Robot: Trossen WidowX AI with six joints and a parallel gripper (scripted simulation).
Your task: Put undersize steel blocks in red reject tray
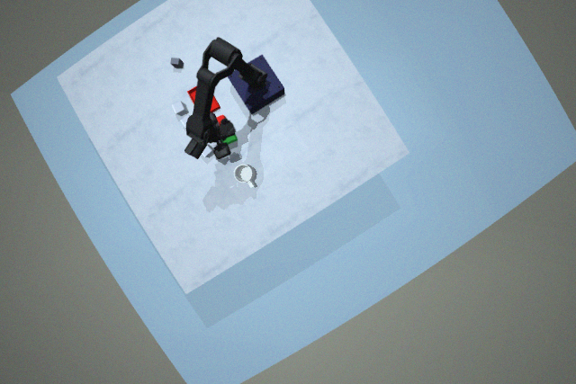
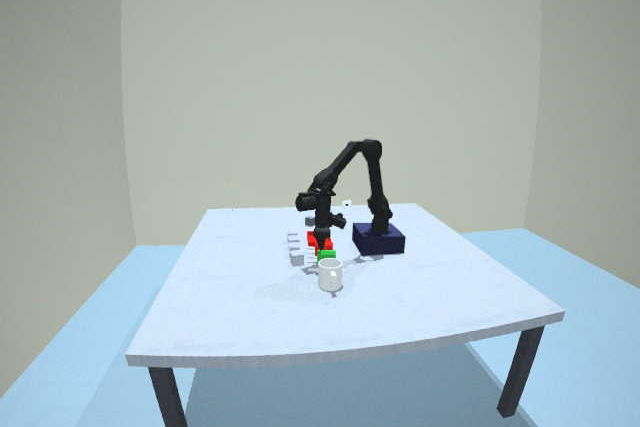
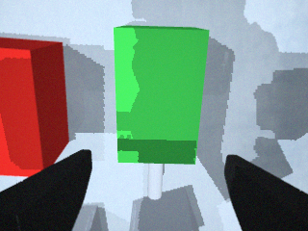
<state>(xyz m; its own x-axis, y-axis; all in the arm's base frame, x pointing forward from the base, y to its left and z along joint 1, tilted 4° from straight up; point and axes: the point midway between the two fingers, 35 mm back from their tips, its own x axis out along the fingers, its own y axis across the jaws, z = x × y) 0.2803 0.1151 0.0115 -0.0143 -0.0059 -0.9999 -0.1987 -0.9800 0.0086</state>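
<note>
On my feed, a square, pale blue-white table [image 1: 297, 175] [image 2: 361, 319] with dark legs carries a white cylindrical mug [image 1: 244, 173] [image 2: 330, 275], a dark navy box-shaped base [image 1: 263, 64] [image 2: 392, 244], a shallow red tray [image 1: 212, 103] and several small grey blocks [image 1: 179, 108] [image 2: 296, 258].
</note>
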